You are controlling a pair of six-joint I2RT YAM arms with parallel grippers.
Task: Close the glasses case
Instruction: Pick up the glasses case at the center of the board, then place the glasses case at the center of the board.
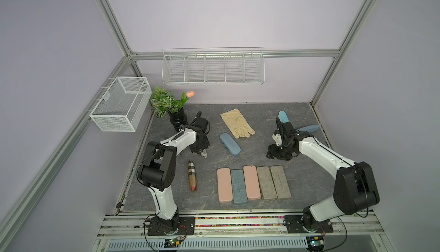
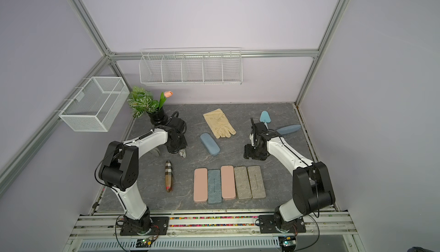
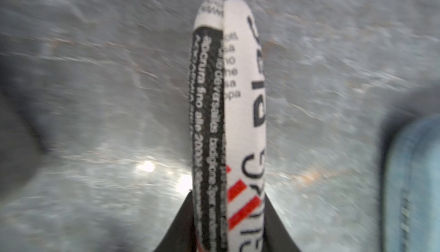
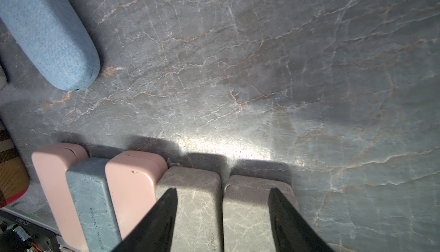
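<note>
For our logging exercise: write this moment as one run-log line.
left gripper: gripping printed case | right gripper: open, empty | printed case: looks closed

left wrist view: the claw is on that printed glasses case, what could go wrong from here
1. The left claw pinches the newsprint glasses case around its middle; it could still twist or slip out.
2. The blue fabric glasses case lies close beside it, so a sideways swing might knock it.
3. Blur hides whether the seam is fully shut.

Marbled grey tabletop [image 1: 262,119]: five flat cases [image 1: 251,183] in a row, blue case [image 1: 229,144], cream glove [image 1: 237,123], plaid case [image 1: 192,176], plant vase [image 1: 178,118].
</note>
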